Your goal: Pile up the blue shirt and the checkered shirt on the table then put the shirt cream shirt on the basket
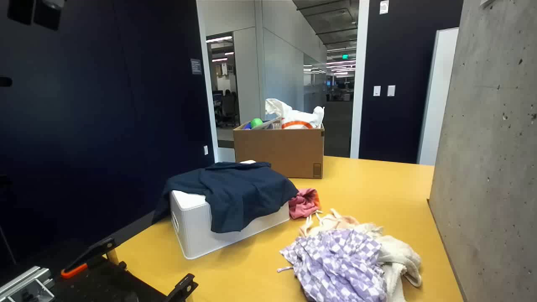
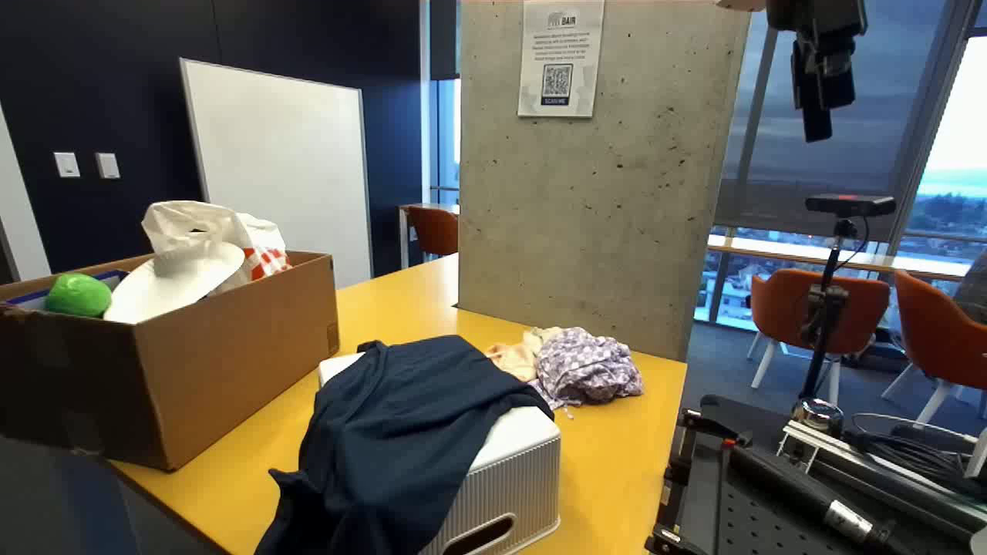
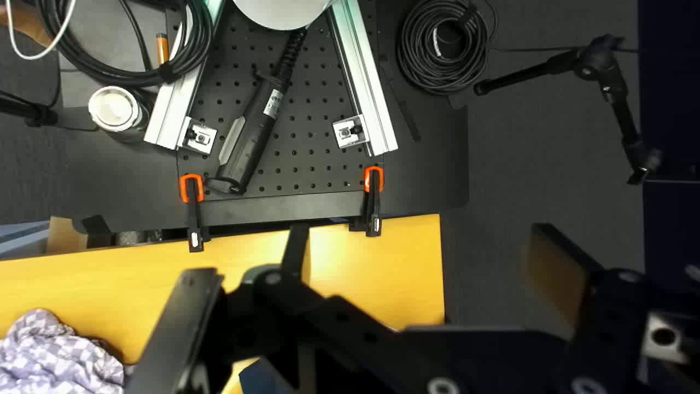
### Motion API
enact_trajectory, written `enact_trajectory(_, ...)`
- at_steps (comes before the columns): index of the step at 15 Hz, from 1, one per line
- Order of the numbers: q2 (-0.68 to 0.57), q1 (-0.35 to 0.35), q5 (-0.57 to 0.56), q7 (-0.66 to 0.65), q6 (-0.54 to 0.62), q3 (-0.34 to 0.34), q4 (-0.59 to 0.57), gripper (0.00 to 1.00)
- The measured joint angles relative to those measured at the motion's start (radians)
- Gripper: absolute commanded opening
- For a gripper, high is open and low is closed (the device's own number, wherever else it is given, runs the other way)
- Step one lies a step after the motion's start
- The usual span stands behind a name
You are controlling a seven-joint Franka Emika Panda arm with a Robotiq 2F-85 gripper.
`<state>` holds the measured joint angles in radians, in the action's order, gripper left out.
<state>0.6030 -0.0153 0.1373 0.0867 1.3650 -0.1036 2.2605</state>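
Yellow table (image 1: 381,193), concrete pillar (image 2: 586,223) alongside. I see the gripper (image 3: 422,243) hanging well above the table, fingers (image 3: 295,251) spread wide apart, i.e. unclenched. Lower than the tool and off to its side: blue shirt (image 1: 247,193) draped over the white basket (image 1: 193,235). Checkered shirt (image 1: 335,264) heaped on the table, lower than the tool and off to its side; cream shirt (image 1: 402,253) touches it, partly hidden by it. Pink cloth (image 1: 303,204) lower and off to the side too, just beside the basket.
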Motion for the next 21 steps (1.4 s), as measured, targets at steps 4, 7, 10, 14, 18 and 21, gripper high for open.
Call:
enact_trajectory(4,0.001,0.0,0.0,0.0,0.001,0.0,-0.002,1.0)
enact_trajectory(7,0.001,0.0,0.0,0.0,0.001,0.0,-0.003,1.0)
enact_trajectory(10,0.001,0.008,-0.014,-0.002,0.072,0.018,0.013,1.0)
enact_trajectory(14,-0.024,0.032,-0.067,-0.005,0.398,0.03,0.081,1.0)
enact_trajectory(18,-0.138,0.08,-0.077,0.005,0.743,-0.013,0.151,1.0)
enact_trajectory(21,-0.277,0.093,-0.069,0.025,0.97,-0.048,0.22,1.0)
